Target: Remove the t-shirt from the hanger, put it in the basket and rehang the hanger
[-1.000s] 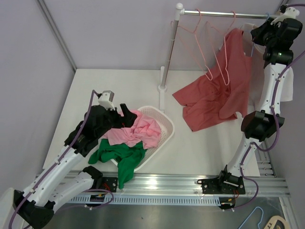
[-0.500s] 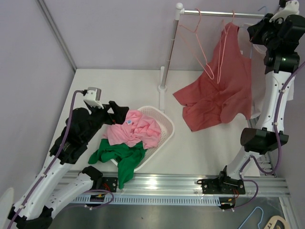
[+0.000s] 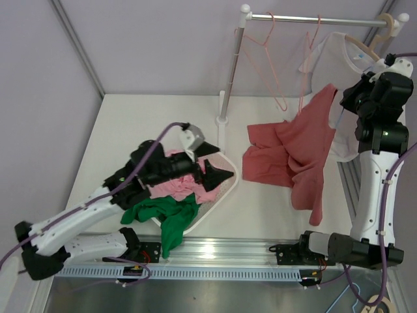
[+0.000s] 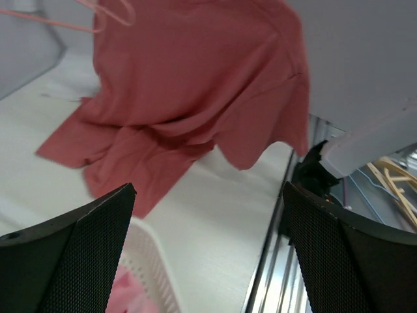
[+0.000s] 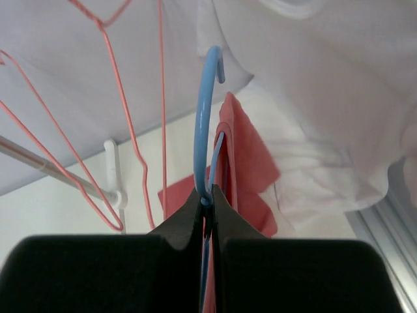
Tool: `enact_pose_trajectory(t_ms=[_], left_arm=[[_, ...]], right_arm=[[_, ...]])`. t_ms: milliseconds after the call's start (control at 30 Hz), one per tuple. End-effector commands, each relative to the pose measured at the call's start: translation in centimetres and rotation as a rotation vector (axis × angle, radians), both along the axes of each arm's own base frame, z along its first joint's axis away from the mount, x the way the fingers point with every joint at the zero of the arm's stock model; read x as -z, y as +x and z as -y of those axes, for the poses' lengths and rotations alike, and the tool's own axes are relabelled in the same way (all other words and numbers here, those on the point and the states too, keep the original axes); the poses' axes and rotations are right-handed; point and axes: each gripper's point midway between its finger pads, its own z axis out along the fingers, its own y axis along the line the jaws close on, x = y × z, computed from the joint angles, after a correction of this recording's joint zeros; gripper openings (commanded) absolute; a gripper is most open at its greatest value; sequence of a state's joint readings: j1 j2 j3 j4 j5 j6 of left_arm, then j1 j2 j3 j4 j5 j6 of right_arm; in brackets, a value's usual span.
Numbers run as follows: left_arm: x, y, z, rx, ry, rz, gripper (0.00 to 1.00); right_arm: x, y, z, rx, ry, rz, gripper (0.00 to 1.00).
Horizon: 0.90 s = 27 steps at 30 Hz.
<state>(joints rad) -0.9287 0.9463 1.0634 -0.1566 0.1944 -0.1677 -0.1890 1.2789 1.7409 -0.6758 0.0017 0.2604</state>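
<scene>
Clamping was confirmed at the right claw [image 5: 207, 195]: its fingers were shut on the neck of the blue hanger [image 5: 203, 117], whose hook was free of the rail [image 3: 313, 19]. The red t-shirt [image 3: 293, 153] hung from that hanger. Its long axis ran from the raised right claw down and leftward to the desk [image 3: 150, 117], where the lower half lay crumpled.

The left claw [image 4: 207, 195] was spread wide and empty, high above the basket [image 4: 153, 254] rim. The shirt lay straight ahead of it, across a strip of bare desk, so the left arm was the nearer one to the loose fabric.

The next pull probably called for a leftward draw, away from the hanger. The rack post and pink wire hangers [image 3: 273, 72] stood close behind the shirt. The white garment [image 3: 339, 52] hung just beside the right claw.
</scene>
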Motion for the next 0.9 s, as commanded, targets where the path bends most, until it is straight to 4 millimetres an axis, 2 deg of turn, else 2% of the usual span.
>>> enact_pose_trajectory(t_ms=[0, 33, 100, 133, 167, 200, 233, 267, 300, 333, 400, 433, 567, 633, 667, 733, 767, 800, 833, 867], left_arm=[[0.8, -2.7, 5.6, 0.218, -0.023, 0.091, 0.99], [0.5, -3.3, 7.7, 0.292, -0.076, 0.126, 0.99], [2.4, -4.6, 10.1, 0.383, -0.091, 0.121, 1.00], [2.3, -5.1, 11.2, 0.428, -0.116, 0.144, 1.00], [2.4, -6.0, 12.3, 0.493, -0.121, 0.140, 0.99], [3.9, -6.4, 14.1, 0.533, -0.103, 0.120, 1.00], [4.2, -6.6, 14.9, 0.549, -0.110, 0.124, 1.00], [3.3, -6.9, 15.7, 0.559, -0.154, 0.175, 0.99], [4.1, -7.7, 16.9, 0.592, -0.158, 0.177, 0.99], [3.3, -8.1, 17.6, 0.612, -0.184, 0.202, 1.00], [3.8, -9.4, 18.9, 0.681, -0.187, 0.212, 0.99], [3.1, -9.1, 20.4, 0.693, -0.197, 0.223, 1.00], [3.9, -8.1, 23.1, 0.702, -0.186, 0.242, 0.99], [3.8, -8.0, 24.1, 0.720, -0.177, 0.253, 1.00], [3.0, -7.6, 24.9, 0.719, -0.190, 0.275, 1.00], [3.6, -7.6, 25.7, 0.740, -0.165, 0.258, 1.00], [2.6, -7.3, 26.7, 0.740, -0.174, 0.271, 0.99], [2.9, -6.9, 27.2, 0.729, -0.157, 0.257, 0.99], [4.1, -6.6, 27.6, 0.721, -0.108, 0.219, 0.87], [3.6, -6.2, 28.1, 0.716, -0.102, 0.238, 0.75]], right_arm=[[-0.2, -2.8, -0.2, 0.068, 0.044, 0.032, 0.00], [-0.3, -3.6, -1.0, 0.038, 0.056, 0.039, 0.00], [-0.1, -4.1, -1.8, 0.007, 0.079, 0.033, 0.00], [0.1, -4.4, -1.9, 0.004, 0.087, 0.025, 0.00], [0.0, -4.5, -2.9, -0.049, 0.103, 0.025, 0.00], [-0.2, -4.7, -3.4, -0.067, 0.114, 0.025, 0.00], [-0.5, -4.9, -3.7, -0.081, 0.123, 0.026, 0.00], [-0.6, -5.0, -3.9, -0.089, 0.128, 0.025, 0.00], [-0.8, -5.2, -4.3, -0.107, 0.133, 0.027, 0.00], [-1.4, -5.5, -4.5, -0.112, 0.134, 0.036, 0.00], [-1.9, -5.7, -4.8, -0.127, 0.137, 0.044, 0.00], [-2.0, -5.9, -4.8, -0.128, 0.140, 0.041, 0.00], [-3.0, -6.5, -5.7, -0.170, 0.150, 0.058, 0.00], [-2.8, -6.6, -6.1, -0.189, 0.156, 0.051, 0.00], [-2.7, -6.6, -6.4, -0.199, 0.160, 0.049, 0.00], [-2.2, -6.4, -6.8, -0.217, 0.171, 0.038, 0.00], [-1.9, -6.2, -6.9, -0.221, 0.178, 0.033, 0.00], [-2.0, -6.2, -7.1, -0.229, 0.180, 0.034, 0.00], [-1.9, -6.1, -7.2, -0.234, 0.185, 0.031, 0.00], [-2.0, -6.1, -7.5, -0.248, 0.186, 0.034, 0.00]])
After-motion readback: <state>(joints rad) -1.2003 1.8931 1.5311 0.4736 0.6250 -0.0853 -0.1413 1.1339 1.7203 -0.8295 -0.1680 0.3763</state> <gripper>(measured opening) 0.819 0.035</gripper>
